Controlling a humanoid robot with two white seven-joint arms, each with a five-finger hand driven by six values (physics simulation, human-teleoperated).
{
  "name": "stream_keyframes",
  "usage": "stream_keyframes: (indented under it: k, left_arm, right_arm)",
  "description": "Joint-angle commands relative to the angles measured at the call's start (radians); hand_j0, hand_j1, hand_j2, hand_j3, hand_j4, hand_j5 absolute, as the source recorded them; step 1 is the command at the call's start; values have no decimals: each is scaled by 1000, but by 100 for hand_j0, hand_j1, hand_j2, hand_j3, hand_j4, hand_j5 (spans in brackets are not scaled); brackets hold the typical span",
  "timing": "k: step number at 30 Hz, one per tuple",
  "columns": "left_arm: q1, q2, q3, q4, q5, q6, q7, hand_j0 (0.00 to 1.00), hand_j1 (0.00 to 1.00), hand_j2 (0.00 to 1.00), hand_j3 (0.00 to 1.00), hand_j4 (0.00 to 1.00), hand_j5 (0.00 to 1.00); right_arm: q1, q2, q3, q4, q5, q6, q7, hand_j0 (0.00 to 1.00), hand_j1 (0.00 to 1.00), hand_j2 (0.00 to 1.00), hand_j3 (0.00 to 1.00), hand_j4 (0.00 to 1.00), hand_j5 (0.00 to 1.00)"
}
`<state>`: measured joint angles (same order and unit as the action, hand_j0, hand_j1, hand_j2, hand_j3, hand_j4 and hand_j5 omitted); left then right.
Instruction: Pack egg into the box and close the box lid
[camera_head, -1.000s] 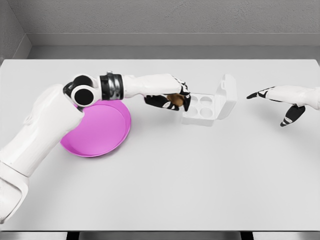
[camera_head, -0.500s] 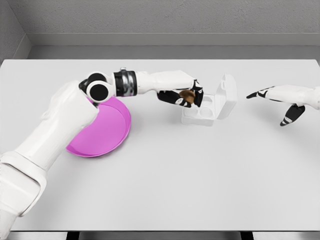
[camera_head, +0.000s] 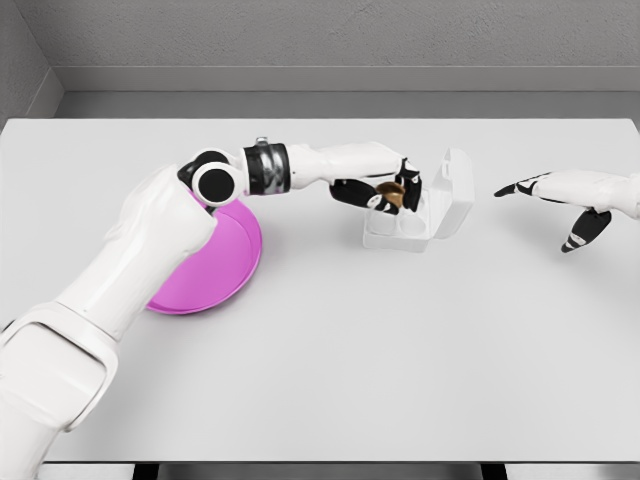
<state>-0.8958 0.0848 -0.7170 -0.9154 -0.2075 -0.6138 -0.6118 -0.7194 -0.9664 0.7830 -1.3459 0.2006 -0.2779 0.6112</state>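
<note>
White counter (camera_head: 330, 360) under a grey wall. Left robot hand (camera_head: 388, 190) curled around a brown egg (camera_head: 389, 193), held over the far cups of the open box (camera_head: 415, 215), lid upright on the right. Pink plate (camera_head: 225, 260) left of the box. Right robot hand (camera_head: 565, 205) hovering well right, fingers spread, holding nothing.
</note>
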Motion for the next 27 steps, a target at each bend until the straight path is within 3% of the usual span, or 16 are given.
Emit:
stream_keyframes:
  k: [1, 7, 27]
  left_arm:
    - [0, -8, 10, 10, 23, 3, 1, 39, 39, 39, 39, 39, 39]
    - [2, -8, 14, 27, 79, 3, 1, 40, 40, 40, 40, 40, 40]
    - [15, -36, 10, 35, 77, 3, 1, 40, 40, 40, 40, 40, 40]
  right_arm:
    - [0, 0, -1, 1, -3, 0, 0, 100, 100, 100, 100, 100, 100]
    - [2, 5, -1, 1, -3, 2, 0, 100, 100, 100, 100, 100, 100]
    - [3, 6, -7, 1, -3, 2, 0, 100, 100, 100, 100, 100, 100]
